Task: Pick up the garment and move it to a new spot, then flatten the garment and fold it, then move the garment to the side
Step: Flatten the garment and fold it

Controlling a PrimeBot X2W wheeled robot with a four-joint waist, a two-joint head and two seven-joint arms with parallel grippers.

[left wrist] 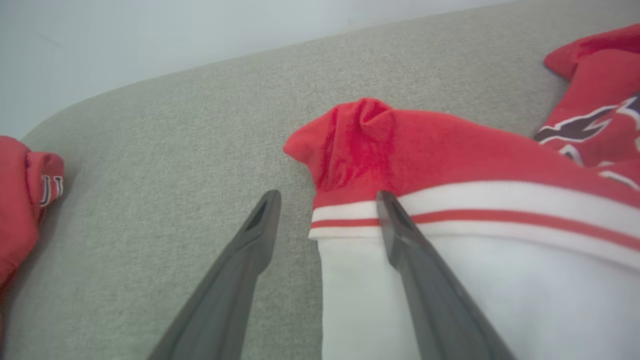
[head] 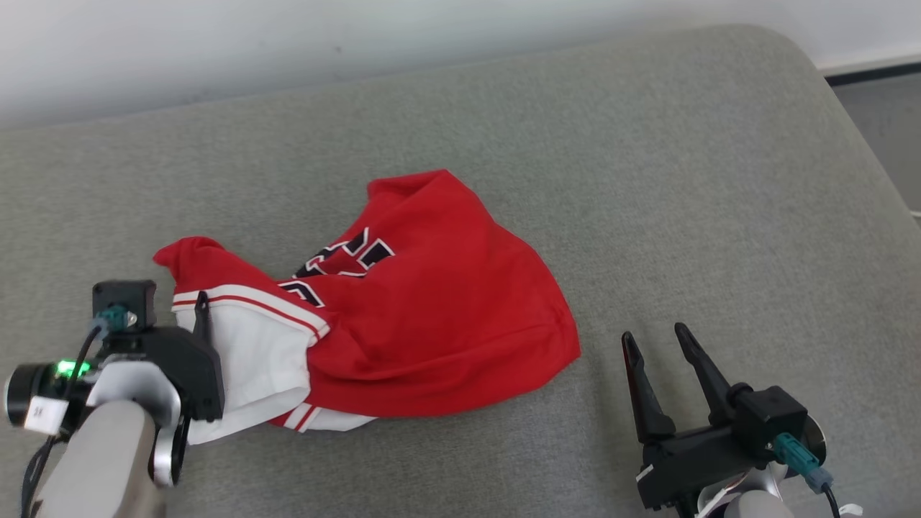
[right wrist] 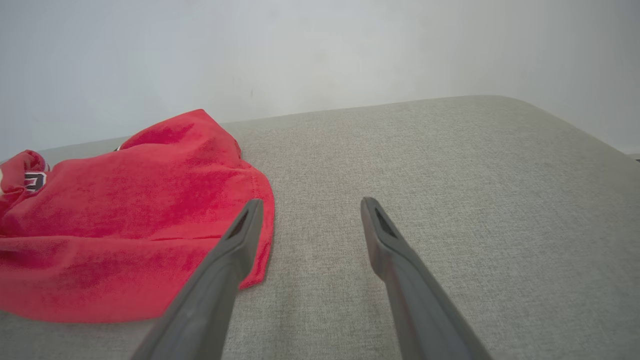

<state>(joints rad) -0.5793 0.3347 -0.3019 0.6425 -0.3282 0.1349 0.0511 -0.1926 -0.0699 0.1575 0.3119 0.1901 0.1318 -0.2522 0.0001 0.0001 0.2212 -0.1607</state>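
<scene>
Grey upholstered cushion (head: 647, 180) bearing a crumpled red-and-white garment (head: 446, 316) left of centre. Left gripper (left wrist: 327, 200), fingers spread wide, straddles the garment's striped white edge without clamping it. Right gripper (head: 651, 334), equally wide and empty, stands just beside the garment's red corner.

The garment (head: 432, 316) folds over its dark letters (head: 345, 260), so they cannot be read. In the left wrist view it runs off the edge at 3 o'clock, and a red bit (left wrist: 22, 210) is cut off at 9 o'clock.
</scene>
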